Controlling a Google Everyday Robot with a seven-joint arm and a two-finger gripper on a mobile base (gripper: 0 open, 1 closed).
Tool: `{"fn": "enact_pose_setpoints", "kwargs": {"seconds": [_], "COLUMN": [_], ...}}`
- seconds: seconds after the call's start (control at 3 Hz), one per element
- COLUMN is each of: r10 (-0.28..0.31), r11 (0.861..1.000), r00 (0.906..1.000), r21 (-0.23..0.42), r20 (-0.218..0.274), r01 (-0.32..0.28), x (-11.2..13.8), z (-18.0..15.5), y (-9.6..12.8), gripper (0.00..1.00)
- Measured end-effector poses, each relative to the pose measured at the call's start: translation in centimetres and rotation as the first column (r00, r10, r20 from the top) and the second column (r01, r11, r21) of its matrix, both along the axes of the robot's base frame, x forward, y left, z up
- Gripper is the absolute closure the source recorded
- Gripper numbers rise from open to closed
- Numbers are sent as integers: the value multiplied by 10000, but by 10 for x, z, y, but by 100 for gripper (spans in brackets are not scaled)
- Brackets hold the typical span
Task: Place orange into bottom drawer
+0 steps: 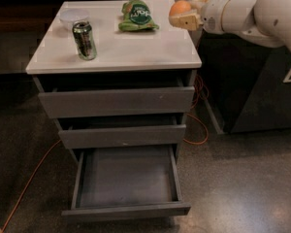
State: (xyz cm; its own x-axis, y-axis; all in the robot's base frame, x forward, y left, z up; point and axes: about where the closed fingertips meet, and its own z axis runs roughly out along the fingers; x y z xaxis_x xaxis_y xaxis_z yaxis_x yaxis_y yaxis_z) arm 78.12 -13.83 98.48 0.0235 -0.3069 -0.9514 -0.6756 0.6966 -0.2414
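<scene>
- My gripper (178, 13) is up at the right rear corner of the white cabinet top (136, 50), with my arm reaching in from the right.
- The fingers (188, 21) are clamped on the orange (180, 6), and the fruit shows round above the cream finger.
- The orange sits in my grasp near the green snack bag (137, 16), on its right and apart from it.
- Down below, the bottom drawer (126, 210) is pulled well out, with the grey floor of its box in plain sight.
- The top drawer (116, 101) and middle drawer (121, 136) are both set far further back.
- Over on the left, the drinks can (85, 40) stands upright, with a clear bowl (73, 17) just behind it.
- An orange cable (26, 188) trails across the floor.
</scene>
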Motion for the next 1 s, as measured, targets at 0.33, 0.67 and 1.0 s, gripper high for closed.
{"fn": "enact_pose_setpoints", "kwargs": {"seconds": [0.33,0.67,1.0], "r10": [633,1381,2400], "r11": [9979,9904,9696], "r00": [9967,9760,9152], "r21": [199,317,330], "r20": [-509,-1686,-3236], "r01": [-623,-1346,-2426], "x": [-57,-91,-115], "z": [-30,-92,-157], "y": [15,38,62], "gripper": [100,100,100]}}
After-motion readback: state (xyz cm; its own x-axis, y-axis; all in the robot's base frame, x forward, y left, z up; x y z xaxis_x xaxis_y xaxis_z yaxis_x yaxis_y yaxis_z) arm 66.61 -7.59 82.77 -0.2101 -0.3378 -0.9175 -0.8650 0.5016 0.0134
